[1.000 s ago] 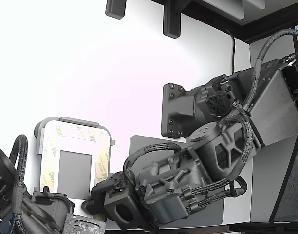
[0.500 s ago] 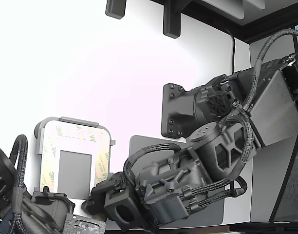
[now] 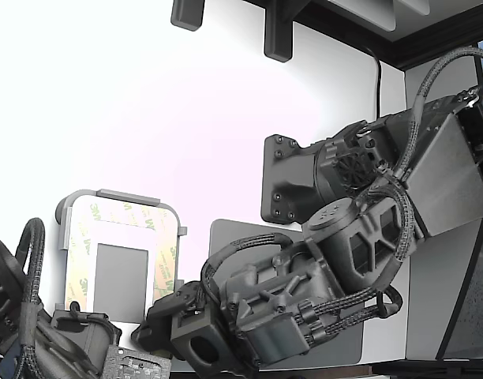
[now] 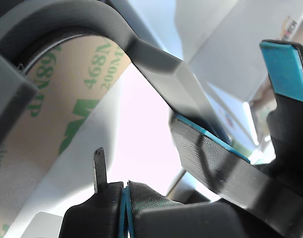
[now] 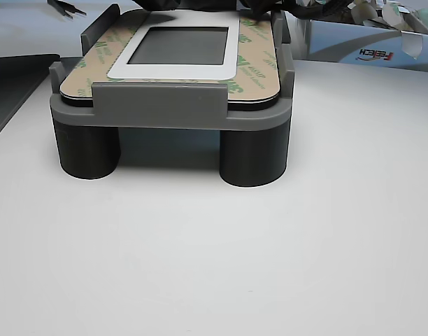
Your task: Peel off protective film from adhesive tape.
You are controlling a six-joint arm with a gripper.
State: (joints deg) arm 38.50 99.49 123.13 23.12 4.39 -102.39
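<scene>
tool (image 4: 230,129) tips closed together, cropped beside protective film (image 4: 47,114).

One grey fixture (image 5: 170,105) stands on two dark round legs (image 5: 86,148). It holds one white plate (image 5: 177,68) with one grey rectangle (image 5: 182,45) at its centre. One frame of protective film (image 3: 161,264) surrounds it. Two robot arms (image 3: 336,237) appear in the exterior view.
</scene>
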